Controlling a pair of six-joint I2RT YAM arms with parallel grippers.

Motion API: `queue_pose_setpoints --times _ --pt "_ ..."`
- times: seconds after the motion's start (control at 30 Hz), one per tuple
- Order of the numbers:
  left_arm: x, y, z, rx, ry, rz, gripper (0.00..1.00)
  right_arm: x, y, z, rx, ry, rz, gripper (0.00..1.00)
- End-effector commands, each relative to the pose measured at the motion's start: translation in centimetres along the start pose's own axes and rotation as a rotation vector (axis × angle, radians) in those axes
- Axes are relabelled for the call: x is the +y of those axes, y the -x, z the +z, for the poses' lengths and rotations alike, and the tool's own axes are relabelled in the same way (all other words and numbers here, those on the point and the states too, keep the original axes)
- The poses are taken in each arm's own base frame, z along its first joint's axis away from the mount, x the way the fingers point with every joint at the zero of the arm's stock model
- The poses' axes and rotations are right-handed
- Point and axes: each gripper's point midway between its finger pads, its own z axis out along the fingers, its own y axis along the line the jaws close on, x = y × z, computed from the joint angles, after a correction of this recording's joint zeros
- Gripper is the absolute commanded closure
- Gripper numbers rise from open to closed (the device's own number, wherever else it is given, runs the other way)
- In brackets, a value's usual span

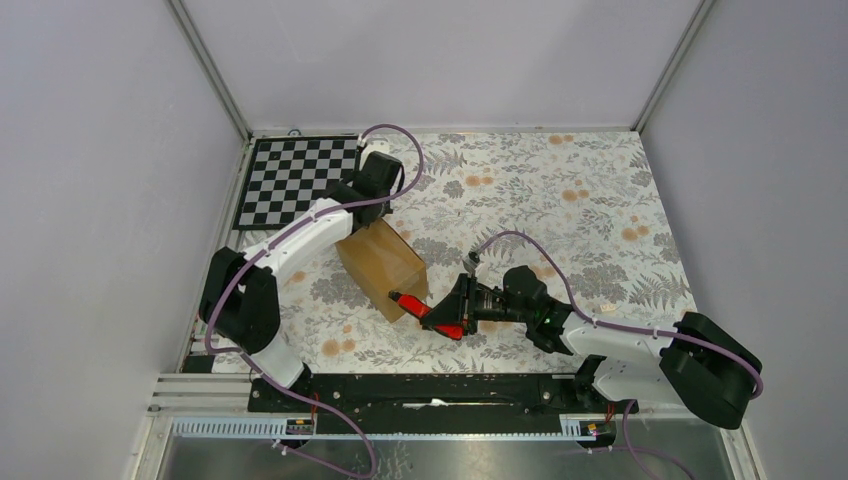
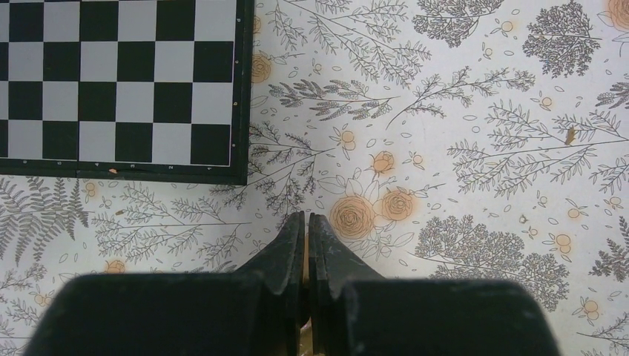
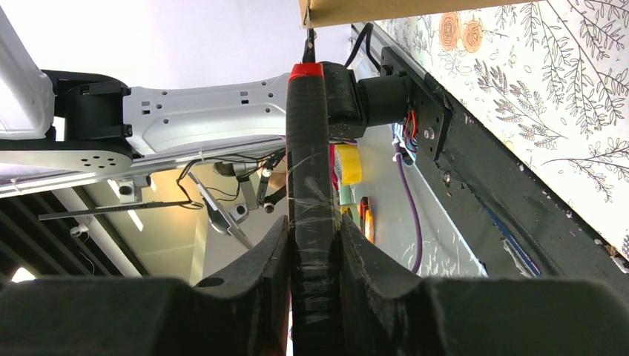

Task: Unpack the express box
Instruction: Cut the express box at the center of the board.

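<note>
The express box (image 1: 380, 262), a plain brown carton, lies at an angle on the floral cloth left of centre. My right gripper (image 1: 455, 310) (image 3: 311, 222) is shut on a cutter (image 1: 425, 312) (image 3: 308, 148) with a black taped handle and a red nose. The cutter's tip points at the box's near right face, and in the right wrist view the blade reaches up to the box's edge (image 3: 386, 9). My left gripper (image 1: 375, 182) (image 2: 306, 216) is shut, hanging over the cloth just beyond the box's far end. The left wrist view shows no box, only a tan sliver in the slit between the fingers.
A checkerboard (image 1: 295, 180) (image 2: 119, 81) lies at the far left, close to the left gripper. Grey walls enclose the table on three sides. A black rail (image 1: 430, 385) runs along the near edge between the arm bases.
</note>
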Motion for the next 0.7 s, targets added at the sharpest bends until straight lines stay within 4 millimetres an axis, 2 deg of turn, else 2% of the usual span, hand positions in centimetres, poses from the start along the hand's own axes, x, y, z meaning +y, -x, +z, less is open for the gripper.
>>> queue_pose_setpoints --times 0.0,0.1,0.17,0.2,0.33,0.43,0.47,0.67 --pt "-0.7 -5.9 -1.6 0.204 -0.082 0.074 1.00 -1.7 6.8 0.5 -0.333 -0.080 0.025 1.00" --pt "-0.8 -5.0 -1.9 0.186 -0.087 0.072 1.00 -1.6 6.5 0.8 -0.312 -0.095 0.023 1.00" --pt "-1.2 -3.7 -2.3 0.165 -0.097 0.060 1.00 -1.8 6.3 0.8 -0.304 -0.107 0.025 1.00" --pt "-1.4 -3.0 -2.5 0.155 -0.101 0.054 0.97 -1.8 6.2 0.8 -0.298 -0.109 0.025 1.00" --pt "-2.5 -0.1 -3.1 0.108 -0.133 0.020 0.70 -2.0 5.8 0.9 -0.276 -0.114 0.037 1.00" --pt "-3.3 1.1 -3.2 0.097 -0.152 0.008 0.58 -2.1 5.6 0.9 -0.267 -0.121 0.041 1.00" --pt "-3.5 1.4 -3.2 0.095 -0.160 0.006 0.55 -2.1 5.6 0.9 -0.266 -0.122 0.043 1.00" --pt "-4.7 3.4 -3.8 0.067 -0.206 -0.026 0.51 -2.1 5.4 1.2 -0.245 -0.126 0.042 1.00"
